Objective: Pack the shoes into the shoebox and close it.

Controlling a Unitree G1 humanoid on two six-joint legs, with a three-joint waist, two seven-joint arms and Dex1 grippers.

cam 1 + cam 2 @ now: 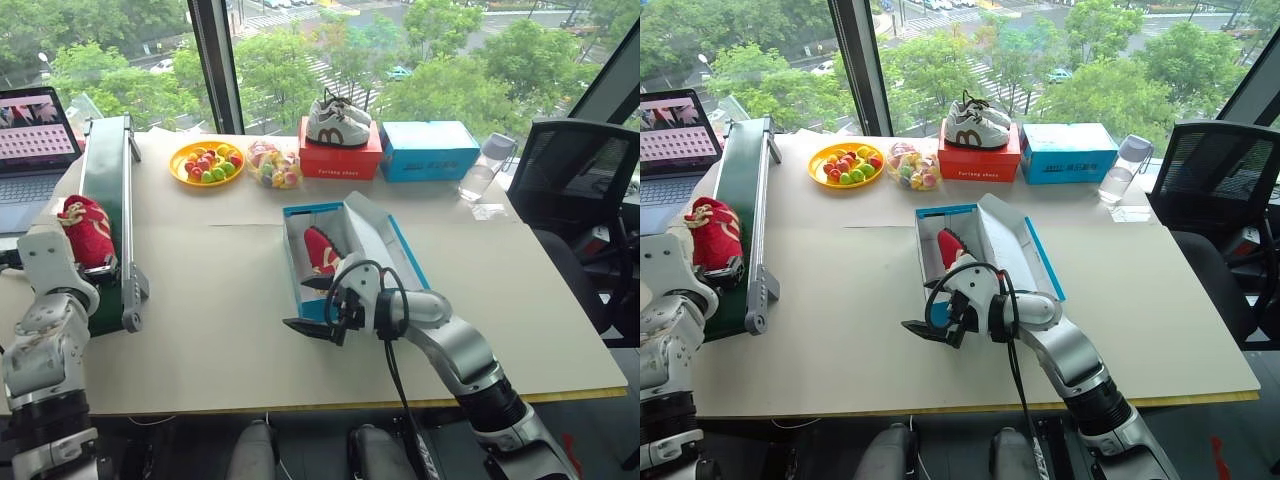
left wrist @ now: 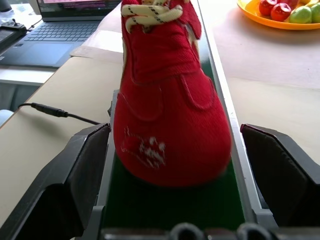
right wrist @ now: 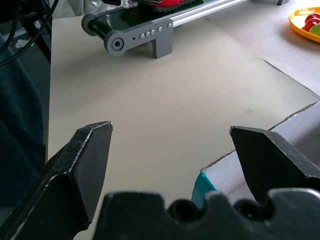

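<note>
Your left hand is wide open, fingers either side of the red shoe, not gripping it. That shoe sits on the green conveyor belt at the table's left side, toe toward the hand. Your right hand is also fully open and empty, hovering just at the near-left corner of the blue shoebox. The box lies open mid-table, lid tipped back to the right, with the other red shoe inside it.
</note>
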